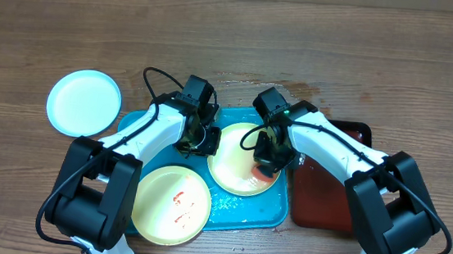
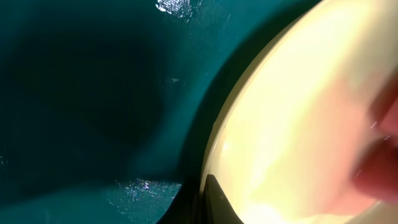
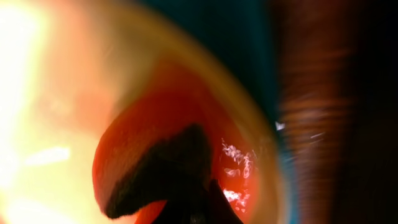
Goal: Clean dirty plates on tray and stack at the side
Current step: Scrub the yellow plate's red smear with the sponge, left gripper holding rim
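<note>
In right tool (image 1: 266,162), red sponge (image 1: 264,172) — atop plate (image 1: 234,156) in tray (image 1: 231,211)

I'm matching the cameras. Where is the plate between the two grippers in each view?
Overhead: plate at picture centre.
Left wrist: plate fills the right side.
Right wrist: plate blurred, across the left.
Shared landmark: the turquoise tray under it.
</note>
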`<state>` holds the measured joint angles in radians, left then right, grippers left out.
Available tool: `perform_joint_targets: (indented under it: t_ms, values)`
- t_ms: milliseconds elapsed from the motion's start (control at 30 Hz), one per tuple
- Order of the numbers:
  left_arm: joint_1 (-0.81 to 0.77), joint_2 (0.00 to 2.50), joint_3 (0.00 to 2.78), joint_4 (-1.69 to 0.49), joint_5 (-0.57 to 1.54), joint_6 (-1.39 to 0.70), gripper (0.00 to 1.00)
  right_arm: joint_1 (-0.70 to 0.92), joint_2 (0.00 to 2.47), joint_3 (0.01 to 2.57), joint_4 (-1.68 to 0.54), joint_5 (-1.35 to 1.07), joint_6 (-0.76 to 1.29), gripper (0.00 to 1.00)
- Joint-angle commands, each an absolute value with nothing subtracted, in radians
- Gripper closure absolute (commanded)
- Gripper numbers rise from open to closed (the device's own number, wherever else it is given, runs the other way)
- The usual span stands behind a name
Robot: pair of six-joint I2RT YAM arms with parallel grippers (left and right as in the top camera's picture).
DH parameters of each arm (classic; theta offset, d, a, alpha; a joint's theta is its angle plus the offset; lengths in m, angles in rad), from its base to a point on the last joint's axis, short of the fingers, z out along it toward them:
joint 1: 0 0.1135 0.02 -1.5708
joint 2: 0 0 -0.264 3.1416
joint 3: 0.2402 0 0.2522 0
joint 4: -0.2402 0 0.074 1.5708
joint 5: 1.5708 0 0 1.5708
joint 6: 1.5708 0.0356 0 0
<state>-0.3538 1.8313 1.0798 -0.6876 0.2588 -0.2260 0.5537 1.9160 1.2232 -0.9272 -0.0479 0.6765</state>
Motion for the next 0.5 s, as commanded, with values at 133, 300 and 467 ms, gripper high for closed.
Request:
perform_joint_targets:
  t_ms: [133, 300, 467]
  values:
    - [-0.342, 1.844, 1.074, -0.704, 0.155, -0.224, 0.96, 0.501, 1.958, 1.274, -0.925, 0.278, 0.667, 0.96]
    - [-0.342, 1.844, 1.074, -0.707, 0.154, -0.213, 0.96, 0.502, 1.958, 1.325, -0.894, 0.270, 0.633, 0.96]
    - [-0.342, 1.844, 1.074, -0.707, 0.154, -0.205, 0.96, 0.506, 1.958, 1.327, -0.817, 0.172, 0.586, 0.96]
